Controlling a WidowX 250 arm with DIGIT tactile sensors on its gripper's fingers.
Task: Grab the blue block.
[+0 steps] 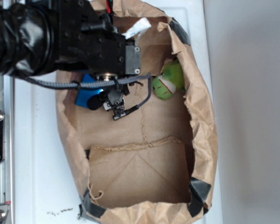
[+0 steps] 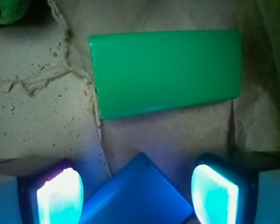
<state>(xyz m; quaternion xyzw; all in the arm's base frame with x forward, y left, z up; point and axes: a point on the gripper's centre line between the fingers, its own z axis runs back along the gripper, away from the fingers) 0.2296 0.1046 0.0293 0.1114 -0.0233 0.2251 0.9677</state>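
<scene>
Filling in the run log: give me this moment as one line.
end effector: open, fingers either side of blue block | grasp: not closed | green block: beyond, untouched | setting: paper bag

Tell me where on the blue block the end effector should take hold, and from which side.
From straight above. The blue block lies flat on the paper bag floor, turned diagonally between the open fingers, one corner pointing at the green block. Probably best to rotate the end effector to pinch its long side faces across the narrow width.

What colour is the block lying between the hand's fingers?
Bright blue. The blue block lies between the open hand, clearest in the wrist view.
</scene>
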